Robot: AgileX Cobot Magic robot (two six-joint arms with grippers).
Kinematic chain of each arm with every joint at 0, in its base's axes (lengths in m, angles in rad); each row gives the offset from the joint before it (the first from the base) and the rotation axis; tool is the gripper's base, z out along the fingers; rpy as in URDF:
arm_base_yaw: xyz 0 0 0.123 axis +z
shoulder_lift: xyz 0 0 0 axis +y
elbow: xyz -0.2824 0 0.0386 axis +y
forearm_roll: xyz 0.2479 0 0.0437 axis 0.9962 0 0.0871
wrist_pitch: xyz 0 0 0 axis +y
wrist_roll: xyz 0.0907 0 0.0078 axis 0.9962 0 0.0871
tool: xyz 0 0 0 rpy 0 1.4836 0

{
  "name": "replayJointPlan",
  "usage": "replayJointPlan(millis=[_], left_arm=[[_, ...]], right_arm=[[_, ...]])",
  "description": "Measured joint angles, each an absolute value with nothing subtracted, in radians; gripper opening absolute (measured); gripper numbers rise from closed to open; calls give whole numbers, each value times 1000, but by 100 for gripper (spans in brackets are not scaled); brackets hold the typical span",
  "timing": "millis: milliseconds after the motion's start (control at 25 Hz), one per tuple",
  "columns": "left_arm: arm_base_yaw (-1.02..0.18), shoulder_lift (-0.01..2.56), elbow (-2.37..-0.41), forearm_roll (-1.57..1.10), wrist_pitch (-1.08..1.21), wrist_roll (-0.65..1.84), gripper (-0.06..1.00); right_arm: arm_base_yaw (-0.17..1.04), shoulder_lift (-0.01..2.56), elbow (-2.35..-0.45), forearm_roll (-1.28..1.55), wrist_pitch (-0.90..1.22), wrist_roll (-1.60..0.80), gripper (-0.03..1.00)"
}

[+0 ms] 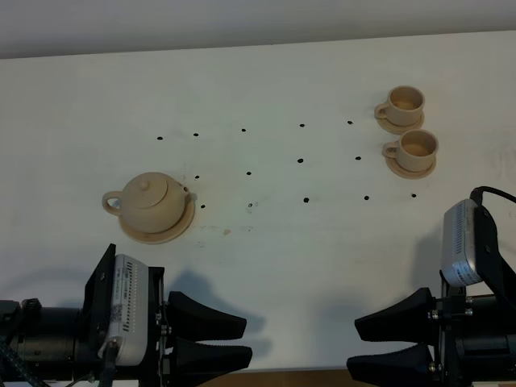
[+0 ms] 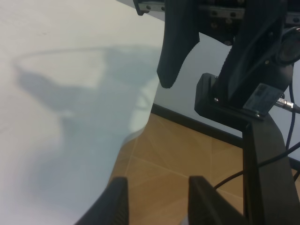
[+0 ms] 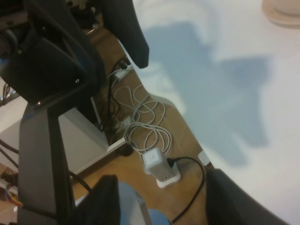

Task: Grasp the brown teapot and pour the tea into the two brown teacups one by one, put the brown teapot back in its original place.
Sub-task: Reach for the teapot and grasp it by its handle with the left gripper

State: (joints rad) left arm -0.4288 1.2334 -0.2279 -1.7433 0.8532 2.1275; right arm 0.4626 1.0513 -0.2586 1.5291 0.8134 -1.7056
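The brown teapot (image 1: 151, 200) stands upright with its lid on, on its wide tan saucer (image 1: 165, 234), at the left of the white table. The two brown teacups (image 1: 403, 101) (image 1: 418, 146) sit on their small saucers at the far right, one behind the other. My left gripper (image 1: 243, 341) hovers at the table's front edge, below and right of the teapot, open and empty; its fingertips (image 2: 117, 199) show apart in the left wrist view. My right gripper (image 1: 359, 345) faces it from the right, also open and empty, with its fingers (image 3: 105, 201) partly apart.
Small black dots (image 1: 300, 160) mark the white tabletop (image 1: 322, 242) between teapot and cups. Both grippers hang over the table's front edge (image 2: 136, 136). Below are wooden floor, white cables and a power block (image 3: 159, 166). A tan rim (image 3: 281, 11) shows in the right wrist view.
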Motion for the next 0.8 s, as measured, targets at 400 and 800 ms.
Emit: replayJointPlan(millis=[400,800], left_arm=[[-429,1233,-228,-1743,854,2127,33],[-429,1233,-251,-1766,888,2096,33]], right_arm=[[463,1051,-259,1529,813,-1706,41],[463,1051,-259,1529,813,-1706,41]])
